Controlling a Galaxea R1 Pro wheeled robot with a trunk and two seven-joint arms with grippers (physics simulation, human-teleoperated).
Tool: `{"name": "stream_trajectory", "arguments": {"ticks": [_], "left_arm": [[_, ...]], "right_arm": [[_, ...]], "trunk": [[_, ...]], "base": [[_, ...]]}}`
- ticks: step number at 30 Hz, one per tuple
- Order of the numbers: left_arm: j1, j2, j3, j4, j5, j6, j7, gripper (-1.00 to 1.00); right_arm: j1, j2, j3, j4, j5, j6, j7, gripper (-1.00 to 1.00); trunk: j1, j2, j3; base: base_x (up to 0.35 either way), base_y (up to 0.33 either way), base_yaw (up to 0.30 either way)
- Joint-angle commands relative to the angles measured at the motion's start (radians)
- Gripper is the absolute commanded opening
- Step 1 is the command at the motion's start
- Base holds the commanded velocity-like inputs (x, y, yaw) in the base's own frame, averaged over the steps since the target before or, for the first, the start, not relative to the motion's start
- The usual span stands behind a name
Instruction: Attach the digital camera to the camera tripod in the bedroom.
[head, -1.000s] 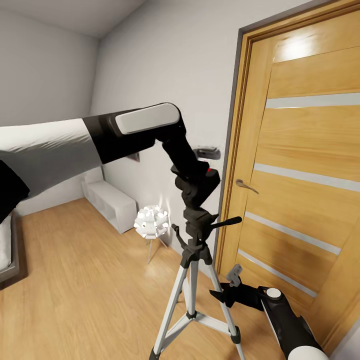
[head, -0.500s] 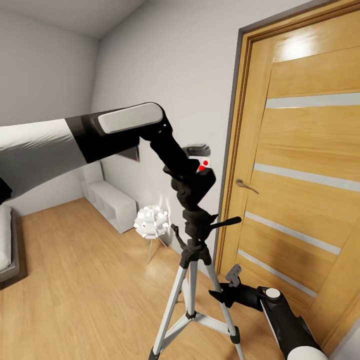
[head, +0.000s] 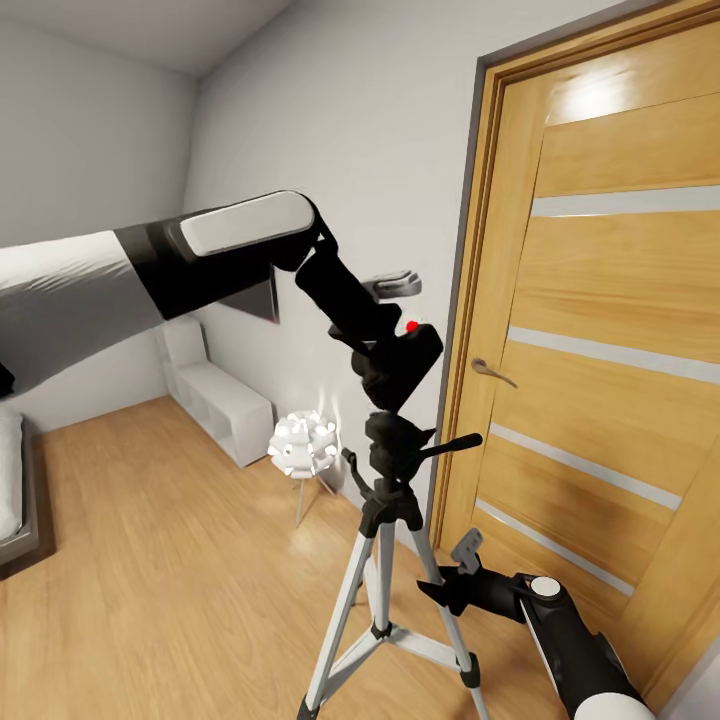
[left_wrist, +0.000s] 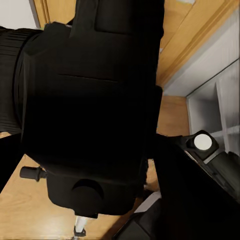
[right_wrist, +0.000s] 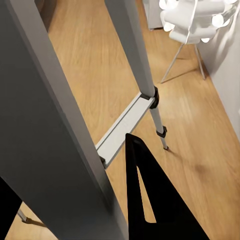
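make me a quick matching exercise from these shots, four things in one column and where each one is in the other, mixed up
Things:
1. small boxy matte-black digital camera
2. silver-legged camera tripod
3. white ball lamp on thin legs
4. right gripper

Places:
A. low, beside the tripod's legs
B. held in the left gripper, just above the tripod head
C. on the wood floor by the grey wall
D. standing before the oak door

Pairs: 1-B, 2-D, 3-C, 4-A

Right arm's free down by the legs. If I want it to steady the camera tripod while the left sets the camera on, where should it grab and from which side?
Probably the upper part of the near silver leg of the camera tripod, below the black collar. The right gripper sits beside the legs on the door side, so come in level from there. The leg is a slim straight tube, easier to close on than the knobby head.
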Motion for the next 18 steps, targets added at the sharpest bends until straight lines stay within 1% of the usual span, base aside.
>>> {"name": "stream_trajectory", "arguments": {"ticks": [1,2,3,6,9,10,11,15,18], "left_arm": [[-0.008,-0.003,-0.035,-0.004,0.009,0.000,0.004,-1.00],[-0.020,-0.007,-0.076,-0.007,0.009,0.000,0.003,-1.00],[-0.025,-0.008,-0.093,-0.008,0.009,0.000,0.003,-1.00],[-0.037,-0.011,-0.141,-0.012,0.009,0.000,0.002,-1.00],[-0.041,-0.011,-0.160,-0.017,0.009,0.000,0.001,-1.00],[-0.043,-0.012,-0.172,-0.020,0.009,0.000,0.001,-1.00],[-0.046,-0.009,-0.203,-0.036,0.009,0.000,0.000,-1.00],[-0.047,-0.006,-0.195,-0.036,0.009,0.000,0.000,-1.00],[-0.048,-0.003,-0.181,-0.034,0.009,0.000,0.000,-1.00]], "right_arm": [[0.000,0.001,-0.004,-0.001,0.015,0.007,0.002,-1.00],[0.000,0.001,-0.004,-0.001,0.023,0.007,-0.011,-1.00],[0.001,0.001,-0.004,-0.001,0.027,0.007,-0.019,-1.00],[0.001,0.001,-0.005,-0.001,0.036,0.006,-0.042,-1.00],[0.001,0.001,-0.005,-0.001,0.039,0.007,-0.050,-1.00],[0.001,0.001,-0.004,-0.001,0.040,0.007,-0.053,-1.00],[0.002,0.001,-0.004,-0.001,0.042,0.006,-0.059,-1.00],[0.002,0.001,-0.004,-0.001,0.042,0.006,-0.059,-1.00],[0.002,0.001,-0.004,-0.001,0.042,0.006,-0.059,-1.00]], "trunk": [[0.001,0.000,-0.001],[0.001,0.000,-0.001],[0.001,0.000,-0.001],[0.001,0.000,-0.001],[0.001,0.000,-0.001],[0.001,0.000,-0.001],[0.001,0.000,-0.001],[0.001,0.000,-0.001],[0.001,0.000,-0.001]], "base": [[0.000,0.000,0.000],[0.000,0.000,0.000],[0.000,0.000,0.000],[0.000,0.000,0.000],[0.000,0.000,0.000],[0.000,0.000,0.000],[0.000,0.000,0.000],[0.000,0.000,0.000],[0.000,0.000,0.000]]}}
